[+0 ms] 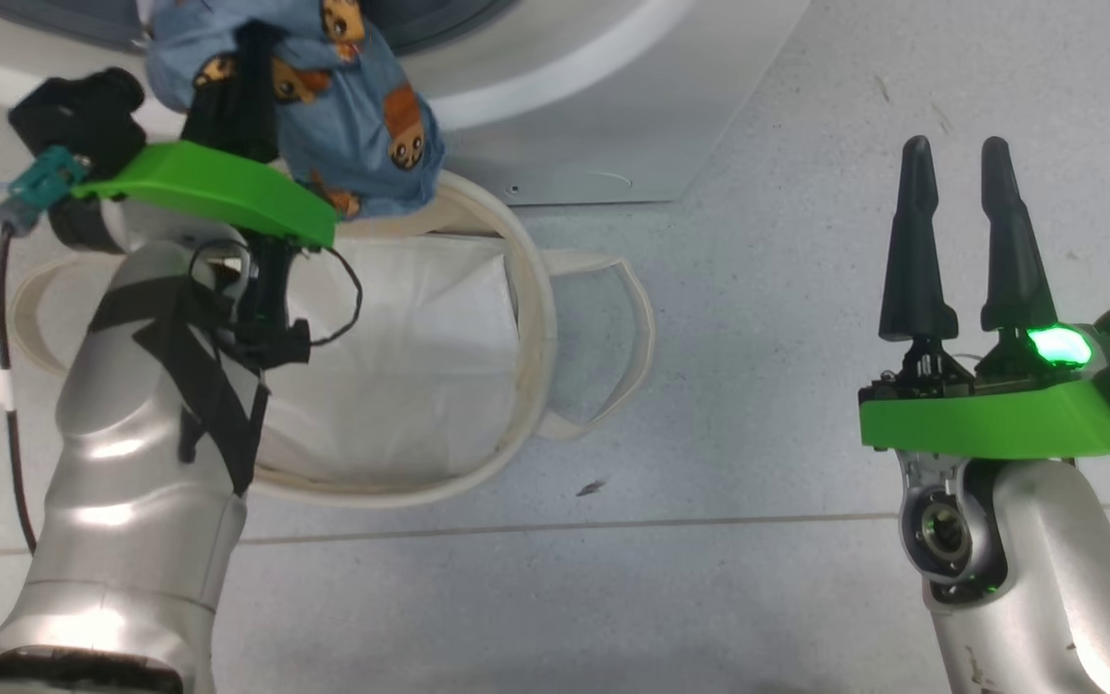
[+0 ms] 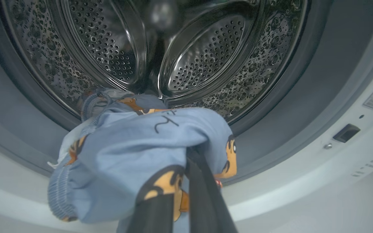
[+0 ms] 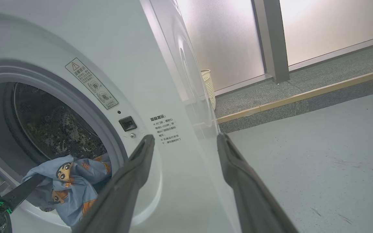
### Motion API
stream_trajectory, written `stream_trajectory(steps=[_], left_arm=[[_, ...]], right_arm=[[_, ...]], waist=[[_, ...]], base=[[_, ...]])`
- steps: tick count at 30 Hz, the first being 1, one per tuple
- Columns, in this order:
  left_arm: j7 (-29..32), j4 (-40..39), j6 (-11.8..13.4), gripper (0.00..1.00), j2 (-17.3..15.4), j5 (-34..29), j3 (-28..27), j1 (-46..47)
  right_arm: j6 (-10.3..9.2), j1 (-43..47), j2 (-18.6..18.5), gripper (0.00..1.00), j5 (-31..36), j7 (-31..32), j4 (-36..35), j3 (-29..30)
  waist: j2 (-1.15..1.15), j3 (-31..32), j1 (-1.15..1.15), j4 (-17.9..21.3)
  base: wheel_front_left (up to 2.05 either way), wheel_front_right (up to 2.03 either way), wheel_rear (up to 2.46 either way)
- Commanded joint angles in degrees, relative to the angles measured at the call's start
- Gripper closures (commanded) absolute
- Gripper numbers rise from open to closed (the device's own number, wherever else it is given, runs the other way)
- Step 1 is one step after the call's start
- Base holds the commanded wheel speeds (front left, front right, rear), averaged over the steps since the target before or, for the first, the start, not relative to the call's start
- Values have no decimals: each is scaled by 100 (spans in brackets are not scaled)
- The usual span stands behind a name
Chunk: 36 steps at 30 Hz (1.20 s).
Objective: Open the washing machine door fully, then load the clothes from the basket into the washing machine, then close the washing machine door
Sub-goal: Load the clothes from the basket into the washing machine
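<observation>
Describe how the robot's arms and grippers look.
The left forearm and right forearm are silvery metal with green wrist plates. The left has black tape and a looped black cable. The right gripper has tapered dark fingers and a green light.

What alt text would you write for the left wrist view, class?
The left gripper is shut on the clothes, a light blue bundle with orange-brown prints, at the mouth of the washing machine. Its perforated steel drum shows behind.

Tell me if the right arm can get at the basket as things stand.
Probably yes: the right gripper hangs open beside the basket, only bare floor between them; the left arm crosses its other side.
</observation>
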State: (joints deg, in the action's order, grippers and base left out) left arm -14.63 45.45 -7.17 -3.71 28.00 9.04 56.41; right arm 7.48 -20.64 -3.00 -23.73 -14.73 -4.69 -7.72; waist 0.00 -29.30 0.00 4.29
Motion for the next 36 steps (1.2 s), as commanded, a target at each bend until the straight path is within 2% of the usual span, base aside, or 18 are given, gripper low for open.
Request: stream_trajectory(steps=[1,6,12,19,32,36], left_arm=[[-36,-371,-31,100,-231,-86,-245,118],[-36,-502,-31,100,-292,-212,-407,409],[-37,-592,-31,100,-519,-545,-718,1243],[-37,-479,15,100,-996,-871,-1171,2463],[-37,342,75,100,-1237,-1682,-923,3956],[-37,395,55,100,-1351,-1712,-997,4142]], right_arm=[[1,109,13,0,8,-27,-156,-128],[1,65,13,0,-11,-27,-193,-119],[1,-11,13,0,-79,-27,-306,-140],[1,-55,13,0,-211,-27,-455,-139],[1,-221,13,0,-488,-27,-704,-304],[1,-210,13,0,-391,-27,-760,-305]], waist=[[0,-82,0,36],[0,-263,0,120],[0,-665,0,334],[0,-1267,0,683],[0,-2168,0,1093],[0,-2371,0,984]], base=[[0,0,0],[0,0,0],[0,0,0],[0,0,0],[0,0,0],[20,20,20]])
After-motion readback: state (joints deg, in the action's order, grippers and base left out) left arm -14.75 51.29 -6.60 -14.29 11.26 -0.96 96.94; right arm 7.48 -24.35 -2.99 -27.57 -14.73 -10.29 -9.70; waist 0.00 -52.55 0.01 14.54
